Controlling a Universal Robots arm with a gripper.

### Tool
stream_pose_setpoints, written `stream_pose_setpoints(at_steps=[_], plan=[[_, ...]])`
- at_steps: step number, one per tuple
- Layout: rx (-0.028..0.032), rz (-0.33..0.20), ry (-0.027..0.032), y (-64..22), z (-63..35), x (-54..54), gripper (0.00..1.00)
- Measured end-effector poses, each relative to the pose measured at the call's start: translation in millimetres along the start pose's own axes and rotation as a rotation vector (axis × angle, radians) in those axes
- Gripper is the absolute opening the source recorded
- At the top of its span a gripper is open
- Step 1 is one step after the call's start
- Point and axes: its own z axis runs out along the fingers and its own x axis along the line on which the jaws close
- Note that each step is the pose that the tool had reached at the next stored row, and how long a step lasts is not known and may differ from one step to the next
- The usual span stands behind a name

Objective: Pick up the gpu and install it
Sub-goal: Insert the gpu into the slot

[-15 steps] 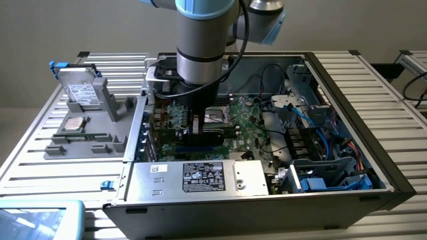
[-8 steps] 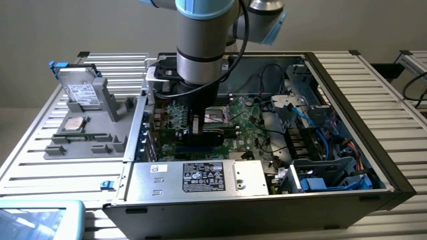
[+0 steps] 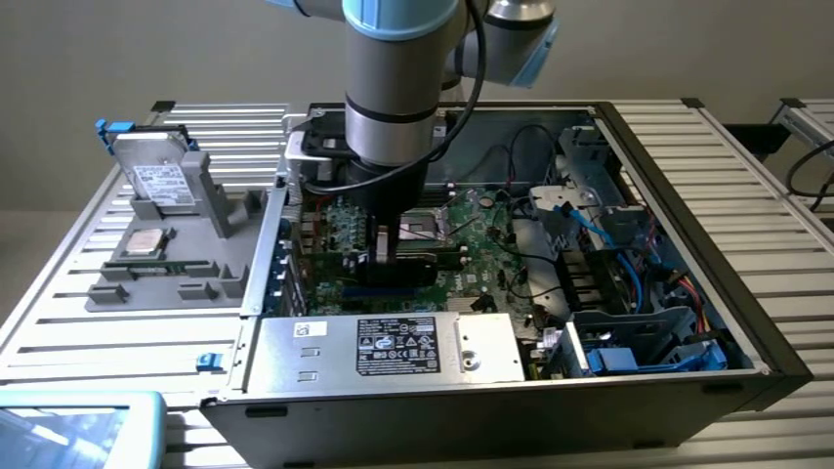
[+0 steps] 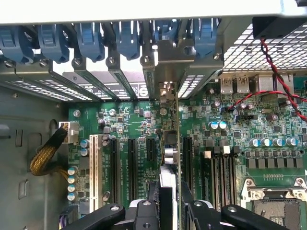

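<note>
My gripper (image 3: 382, 256) is down inside the open computer case (image 3: 678, 186), shut on the gpu (image 3: 424, 266). The card stands on edge, its black face toward the exterior view's camera, low over the green motherboard (image 3: 489, 234). In the wrist view the gpu (image 4: 169, 153) shows edge-on between my black fingers (image 4: 144, 213). It runs along the black expansion slots (image 4: 130, 163), and its silver bracket (image 4: 165, 60) sits at the rear slot openings under the blue clips (image 4: 125, 36). Whether its connector is fully in the slot I cannot tell.
A silver power supply (image 3: 391, 347) lies at the case front. Blue cables and drive bays (image 3: 639, 332) crowd the exterior view's right. A grey fixture (image 3: 170, 264) outside holds a hard drive (image 3: 163, 181). Near the card are a yellow cable bundle (image 4: 45, 155), a red-black wire (image 4: 278, 72) and the CPU socket (image 4: 276, 208).
</note>
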Motion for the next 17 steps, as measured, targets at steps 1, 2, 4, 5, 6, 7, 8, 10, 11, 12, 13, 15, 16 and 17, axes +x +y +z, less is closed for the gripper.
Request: stream_pose_setpoints(at_steps=[1,2,4,5,6,7,8,10,11,12,13,15,16,17], plan=[[0.0000,0.000,0.0001,0.0,0.0,0.0,0.28],[0.0000,0.000,0.0002,0.0,0.2,0.0,0.28],[0.0000,0.000,0.0002,0.0,0.7,0.0,0.28],[0.0002,0.000,0.0001,-0.1,1.3,-0.1,0.28],[0.0002,0.000,0.0003,-0.1,1.6,-0.1,0.28],[0.0001,0.000,0.0003,-0.1,1.6,-0.1,0.28],[0.0001,0.000,0.0004,-0.1,1.5,0.0,0.28],[0.0001,0.000,0.0005,-0.1,1.5,0.0,0.28],[0.0001,0.000,0.0004,-0.1,1.5,0.0,0.28],[0.0001,0.000,0.0004,-0.1,1.5,0.0,0.28],[0.0001,0.000,0.0004,0.0,1.5,0.0,0.28],[0.0003,0.000,0.0006,0.7,1.5,0.0,0.28],[0.0003,0.000,0.0006,1.1,1.6,0.0,0.28],[0.0002,0.000,0.0005,1.3,1.6,0.0,0.28]])
